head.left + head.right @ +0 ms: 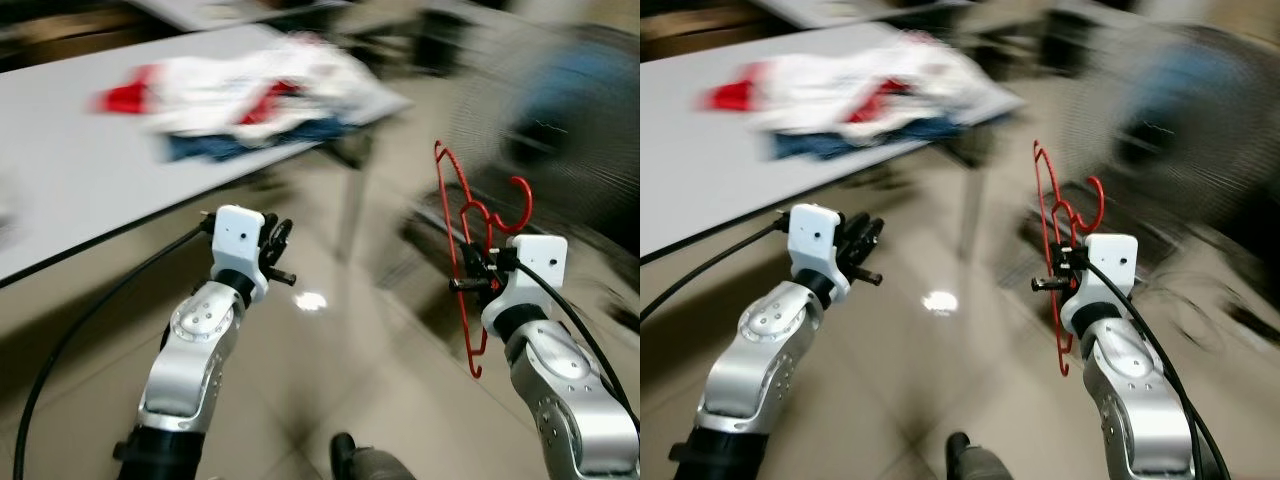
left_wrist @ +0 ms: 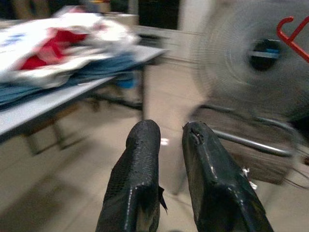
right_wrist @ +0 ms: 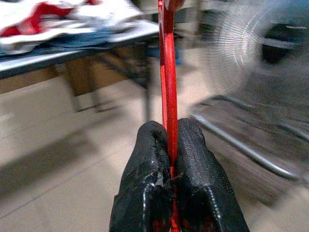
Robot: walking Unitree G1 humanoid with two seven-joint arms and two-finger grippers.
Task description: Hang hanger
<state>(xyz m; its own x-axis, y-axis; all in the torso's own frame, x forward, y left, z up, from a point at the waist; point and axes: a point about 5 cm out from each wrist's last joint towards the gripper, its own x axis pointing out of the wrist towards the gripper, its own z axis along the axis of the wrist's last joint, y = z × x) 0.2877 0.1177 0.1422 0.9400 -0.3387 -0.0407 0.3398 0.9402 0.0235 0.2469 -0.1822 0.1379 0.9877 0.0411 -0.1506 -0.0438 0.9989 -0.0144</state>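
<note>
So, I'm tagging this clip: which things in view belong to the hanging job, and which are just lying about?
Job:
red hanger
right gripper, shut on it

Lying about:
pile of clothes
grey table
floor fan
left gripper, holding nothing

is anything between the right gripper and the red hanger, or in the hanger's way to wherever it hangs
Nothing stands between them: the right gripper is shut on the red hanger, held above the floor. No rail or hook to hang it on can be made out in these blurred views; a big fan stands ahead on the right.
</note>
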